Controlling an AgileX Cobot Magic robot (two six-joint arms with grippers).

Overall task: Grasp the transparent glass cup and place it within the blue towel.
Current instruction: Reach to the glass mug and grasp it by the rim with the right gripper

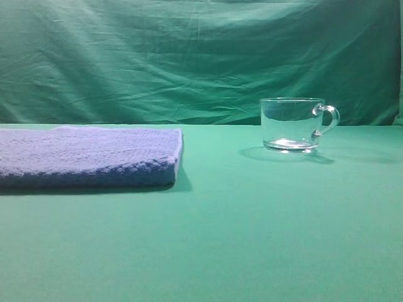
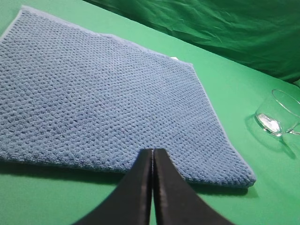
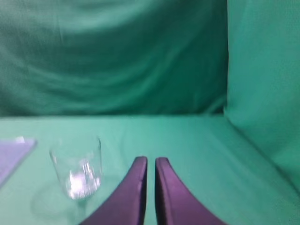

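Observation:
The transparent glass cup (image 1: 293, 126) stands upright on the green table at the right, its handle pointing right. The blue towel (image 1: 88, 157) lies flat at the left. Neither gripper shows in the exterior high view. In the left wrist view my left gripper (image 2: 153, 151) is shut and empty, over the towel's (image 2: 103, 93) near edge, with the cup (image 2: 279, 115) far to the right. In the right wrist view my right gripper (image 3: 151, 160) is shut and empty, with a thin slit between the jaws. The cup (image 3: 77, 166) stands ahead to its left, apart from it.
A wrinkled green cloth backdrop (image 1: 189, 56) hangs behind the table. In the right wrist view a green cloth wall (image 3: 262, 93) rises on the right and a corner of the towel (image 3: 11, 154) shows at the left edge.

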